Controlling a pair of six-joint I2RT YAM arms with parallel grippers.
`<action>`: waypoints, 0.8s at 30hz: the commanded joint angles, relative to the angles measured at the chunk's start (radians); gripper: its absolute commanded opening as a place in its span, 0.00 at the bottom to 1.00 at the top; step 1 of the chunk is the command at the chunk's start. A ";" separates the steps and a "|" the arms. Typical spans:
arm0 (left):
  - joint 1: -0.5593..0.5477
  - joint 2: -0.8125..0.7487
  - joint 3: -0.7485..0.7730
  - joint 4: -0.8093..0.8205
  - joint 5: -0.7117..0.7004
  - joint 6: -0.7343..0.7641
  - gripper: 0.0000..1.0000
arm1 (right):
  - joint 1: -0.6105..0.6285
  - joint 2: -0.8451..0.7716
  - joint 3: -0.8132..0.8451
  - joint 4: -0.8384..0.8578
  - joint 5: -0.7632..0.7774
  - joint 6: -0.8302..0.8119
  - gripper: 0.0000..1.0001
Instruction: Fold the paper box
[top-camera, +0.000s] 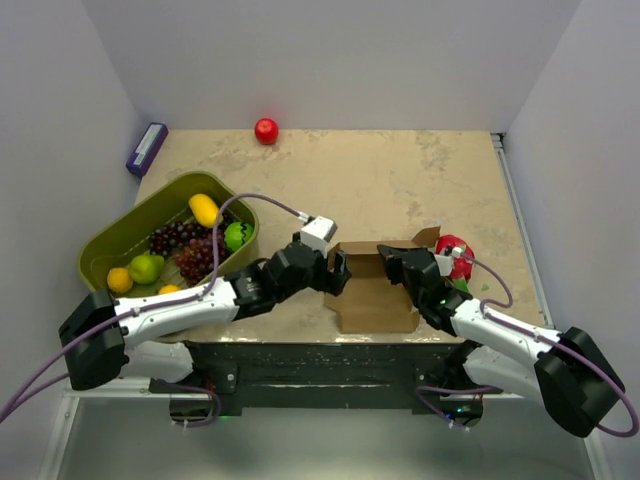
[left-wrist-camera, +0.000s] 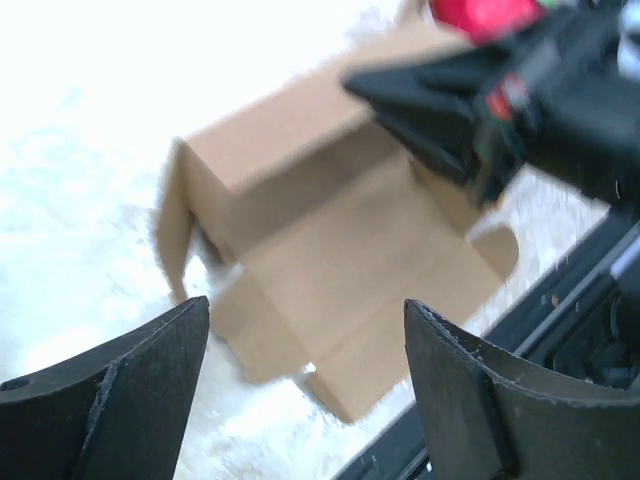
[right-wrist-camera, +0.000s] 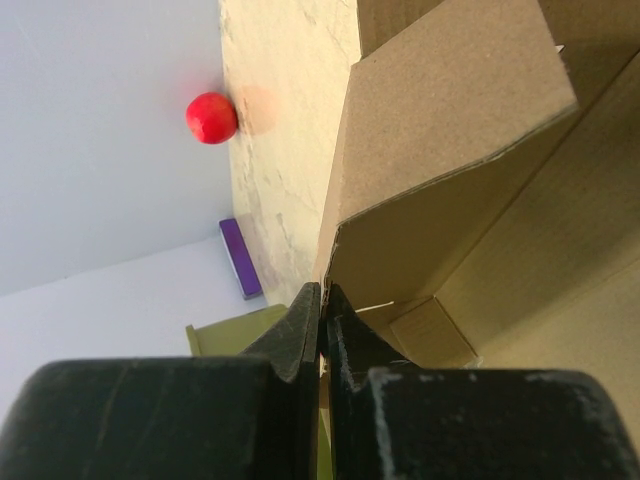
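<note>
Blur smears the paper box (left-wrist-camera: 340, 260) in the left wrist view, where a red thing (left-wrist-camera: 485, 15) at one o'clock is cut by the top edge. In the right wrist view an olive sliver (right-wrist-camera: 235, 330) at seven o'clock, perhaps a basket rim, is half hidden by the right gripper (right-wrist-camera: 322, 296).

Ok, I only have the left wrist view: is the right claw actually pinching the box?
Observer: Yes. The right wrist view shows the right claw shut on the edge of a raised wall of the paper box.
Operator: What sits off to the left?
Observer: In the top view, a green basket, apart from the open left claw.
Operator: Anything at the far edge?
Observer: A round red fruit, left of the middle of that edge.
</note>
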 joint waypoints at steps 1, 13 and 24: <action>0.149 -0.008 0.058 -0.057 0.099 -0.022 0.81 | 0.005 -0.018 -0.006 -0.017 0.045 -0.021 0.00; 0.264 0.231 0.232 -0.069 0.205 -0.016 0.83 | 0.007 -0.025 -0.010 -0.019 0.048 -0.027 0.00; 0.264 0.297 0.225 -0.029 0.266 -0.043 0.71 | 0.005 -0.010 -0.011 -0.016 0.054 -0.034 0.00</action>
